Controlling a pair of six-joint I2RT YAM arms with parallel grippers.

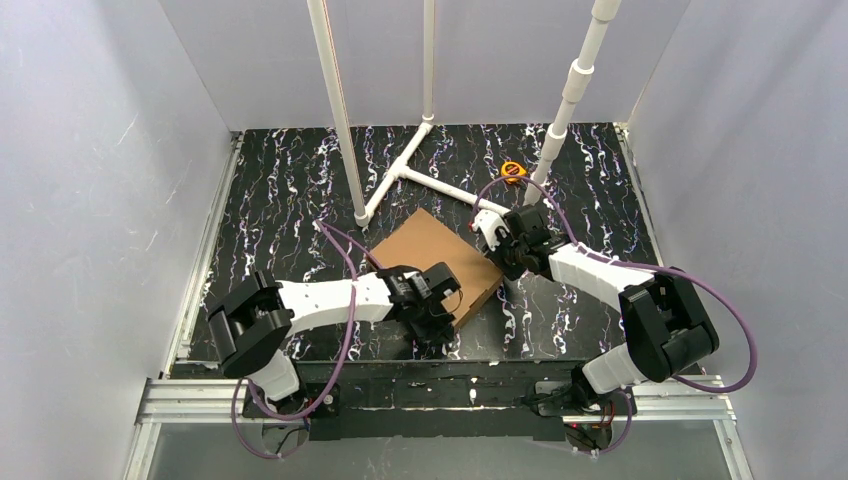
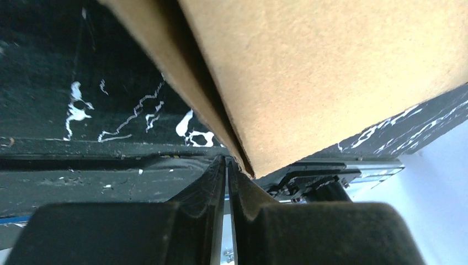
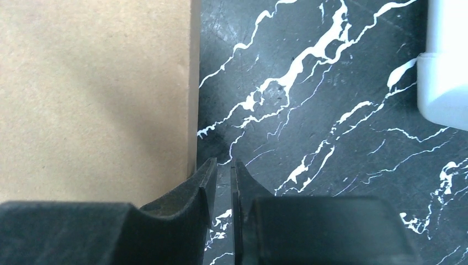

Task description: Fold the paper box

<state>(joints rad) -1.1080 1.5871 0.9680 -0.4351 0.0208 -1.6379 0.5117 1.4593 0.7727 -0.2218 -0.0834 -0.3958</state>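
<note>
The paper box is a flat, closed brown cardboard mailer lying skewed in the middle of the black marbled table. My left gripper is at the box's near corner. In the left wrist view its jaws are shut with nothing between them, and the layered box corner sits just to the right of the tips. My right gripper is at the box's right edge. In the right wrist view its jaws are closed to a thin slit on nothing, over the table just beside the box's edge.
A white PVC pipe frame stands on the table behind the box, with uprights at the back. A small orange and yellow object lies at the back right. A white part shows at the right of the right wrist view. The table's near rail is close.
</note>
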